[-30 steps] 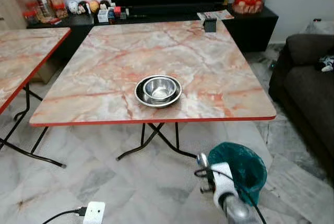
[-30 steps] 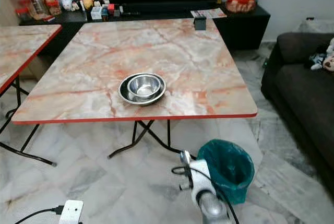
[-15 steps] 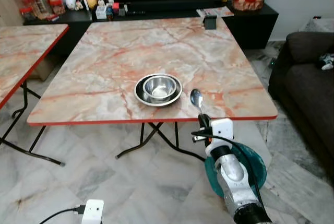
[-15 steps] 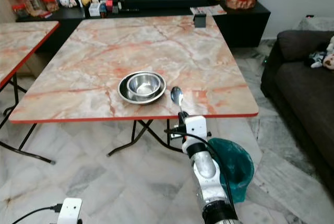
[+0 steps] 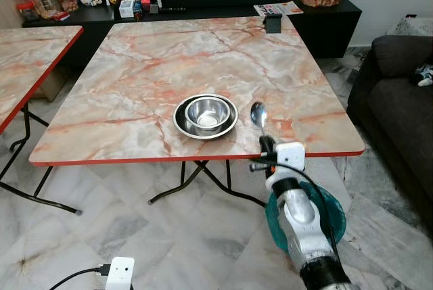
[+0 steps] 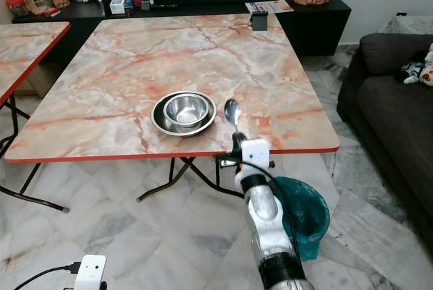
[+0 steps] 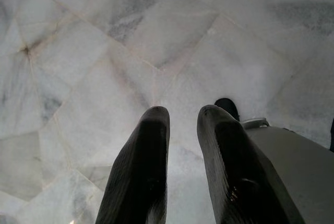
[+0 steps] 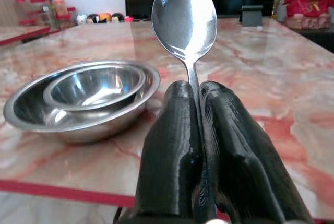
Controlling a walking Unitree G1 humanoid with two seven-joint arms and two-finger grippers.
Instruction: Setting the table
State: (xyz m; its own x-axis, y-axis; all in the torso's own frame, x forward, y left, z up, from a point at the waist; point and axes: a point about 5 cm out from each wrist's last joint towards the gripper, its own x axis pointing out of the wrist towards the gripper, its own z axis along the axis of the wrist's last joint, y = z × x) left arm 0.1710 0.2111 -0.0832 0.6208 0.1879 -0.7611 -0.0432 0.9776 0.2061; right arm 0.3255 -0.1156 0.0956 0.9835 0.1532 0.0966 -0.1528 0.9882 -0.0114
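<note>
I see the right pincer (image 5: 266,142) clamped on a spoon (image 5: 258,113), lower centre-right, just beside nested steel bowls (image 5: 206,115) on the marble surface (image 5: 149,67). Left pincer (image 7: 182,130) hangs slightly parted over marble floor (image 7: 104,51). Sofa (image 5: 399,101) at right edge.

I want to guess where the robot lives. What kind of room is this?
Probably a living room in a home: a dark sofa beside the marble-patterned folding table, and a low black TV cabinet with jars and figurines. The right gripper holds a spoon.
</note>
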